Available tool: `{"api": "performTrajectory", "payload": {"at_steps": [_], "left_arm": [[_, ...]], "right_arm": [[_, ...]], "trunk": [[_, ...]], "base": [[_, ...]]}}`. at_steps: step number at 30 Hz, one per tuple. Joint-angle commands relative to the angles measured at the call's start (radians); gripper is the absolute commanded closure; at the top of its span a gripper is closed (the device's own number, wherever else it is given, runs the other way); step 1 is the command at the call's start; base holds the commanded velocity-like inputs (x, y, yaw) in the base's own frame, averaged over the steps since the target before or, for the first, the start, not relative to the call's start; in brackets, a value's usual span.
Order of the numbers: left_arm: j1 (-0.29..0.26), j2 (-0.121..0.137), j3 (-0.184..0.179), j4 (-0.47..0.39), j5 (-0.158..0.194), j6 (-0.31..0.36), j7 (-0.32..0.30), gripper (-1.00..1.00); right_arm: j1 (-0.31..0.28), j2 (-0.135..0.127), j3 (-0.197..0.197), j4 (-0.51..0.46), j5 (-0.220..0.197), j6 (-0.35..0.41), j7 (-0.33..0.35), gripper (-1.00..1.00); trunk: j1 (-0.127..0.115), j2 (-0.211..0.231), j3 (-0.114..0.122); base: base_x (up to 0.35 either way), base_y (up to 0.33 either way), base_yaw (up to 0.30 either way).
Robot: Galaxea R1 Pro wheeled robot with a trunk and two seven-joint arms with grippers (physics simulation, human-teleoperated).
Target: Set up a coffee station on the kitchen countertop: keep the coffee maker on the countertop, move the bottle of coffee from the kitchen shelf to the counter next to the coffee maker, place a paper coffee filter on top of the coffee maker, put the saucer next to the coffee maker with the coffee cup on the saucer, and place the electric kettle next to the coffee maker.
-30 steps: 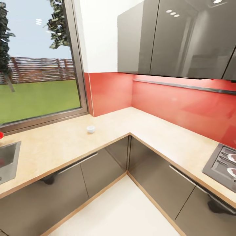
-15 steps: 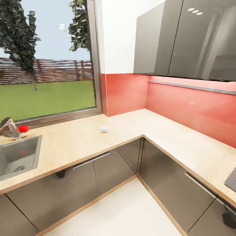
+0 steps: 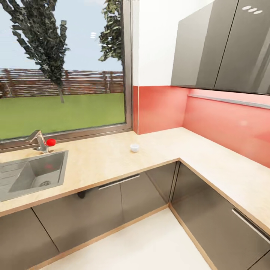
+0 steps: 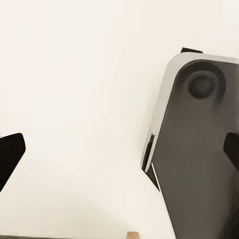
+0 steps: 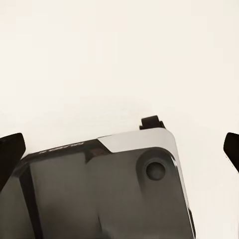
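Note:
The kitchen countertop (image 3: 97, 165) is a light-wood L-shaped worktop with a grey steel sink (image 3: 33, 174) inset at the left. A small white coffee cup (image 3: 134, 147) stands alone on it below the window's right end. My left gripper (image 4: 119, 154) is open, its dark fingertips (image 4: 9, 155) far apart over pale floor and a grey part of the robot's base (image 4: 199, 149). My right gripper (image 5: 119, 149) is likewise open with nothing between its fingertips (image 5: 10, 149). The coffee maker, bottle of coffee, kitchen shelf, paper coffee filter, saucer and electric kettle are out of view.
A tap with a red knob (image 3: 50, 142) stands behind the sink. Grey drawer fronts (image 3: 120, 202) run under the worktop around an inner corner. Dark wall cabinets (image 3: 221, 48) hang over the right leg, above a red backsplash (image 3: 225, 123). White floor (image 3: 142, 243) lies in front.
The head camera has turned left, so the whole picture has slid right. The sink and tap have come fully into view and the cooktop has left it. The cup has not moved.

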Motion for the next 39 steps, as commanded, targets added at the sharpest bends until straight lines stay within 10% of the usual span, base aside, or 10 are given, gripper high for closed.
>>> {"api": "performTrajectory", "payload": {"at_steps": [1,39], "left_arm": [[-0.001,0.0,0.007,0.002,-0.01,-0.004,0.004,-1.0],[-0.001,-0.008,0.008,0.002,-0.011,-0.005,0.004,-1.0]], "right_arm": [[0.0,0.0,-0.002,-0.002,-0.01,0.005,0.003,-1.0],[0.0,-0.002,-0.002,-0.002,-0.011,0.004,0.003,-1.0]], "trunk": [[0.001,-0.002,-0.002],[0.001,-0.002,0.022]], "base": [[0.041,-0.126,0.27],[-0.047,-0.196,0.27]]}}
